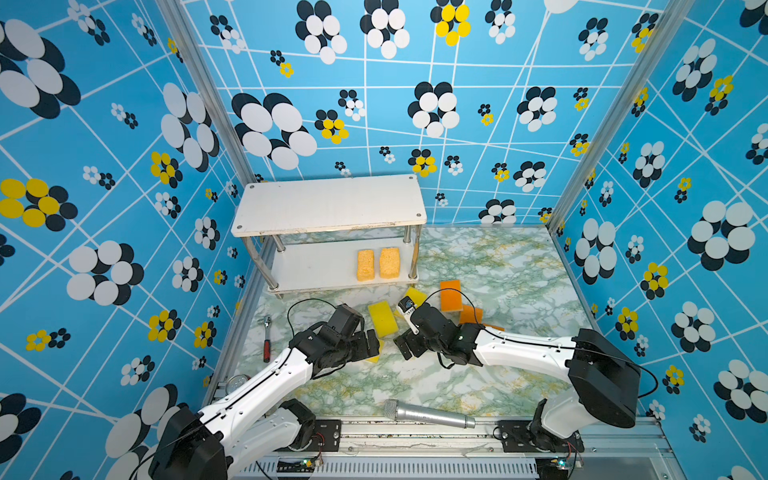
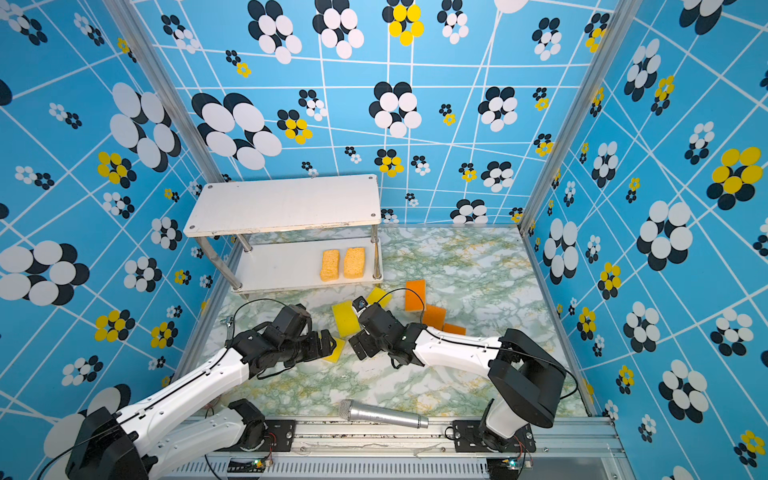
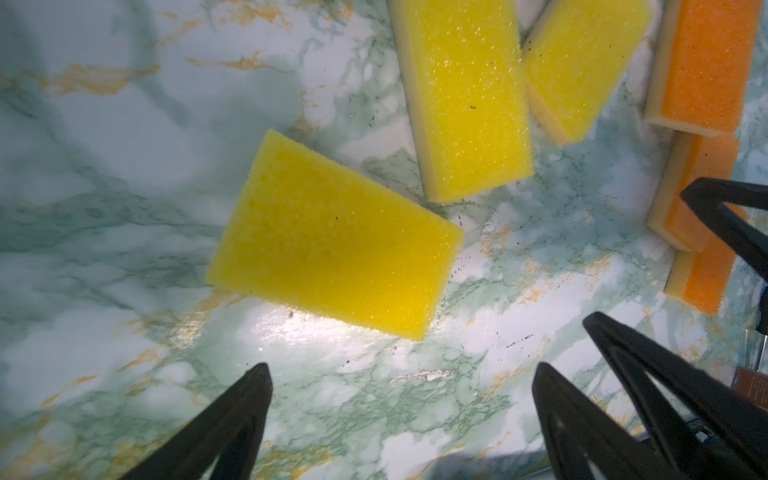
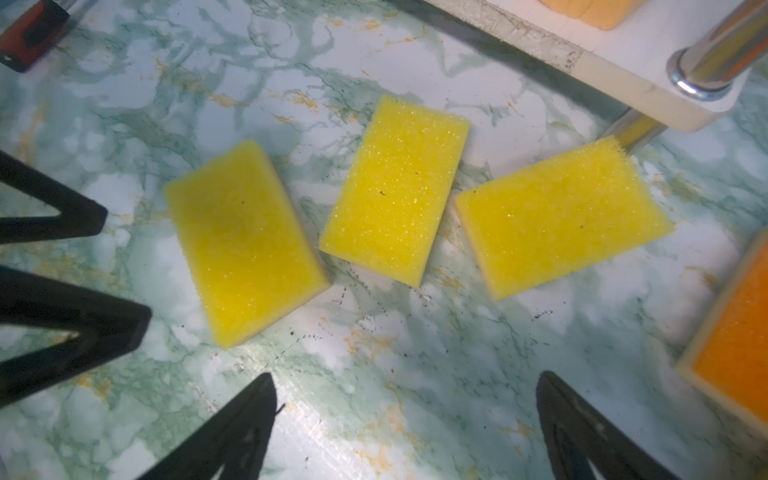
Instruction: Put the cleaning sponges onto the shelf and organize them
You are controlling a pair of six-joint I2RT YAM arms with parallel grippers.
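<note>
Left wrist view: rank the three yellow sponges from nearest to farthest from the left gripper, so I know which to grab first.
From the left gripper, whose jaws are open:
1. The tilted yellow sponge, lying alone just ahead of the fingertips.
2. The middle yellow sponge, beyond it, between the other two.
3. The far yellow sponge, beside the orange sponge.

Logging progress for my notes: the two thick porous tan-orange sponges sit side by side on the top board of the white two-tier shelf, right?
Not quite. The two thick porous tan-orange sponges sit side by side on the lower board of the white two-tier shelf, not the top board, as both top views show.
</note>
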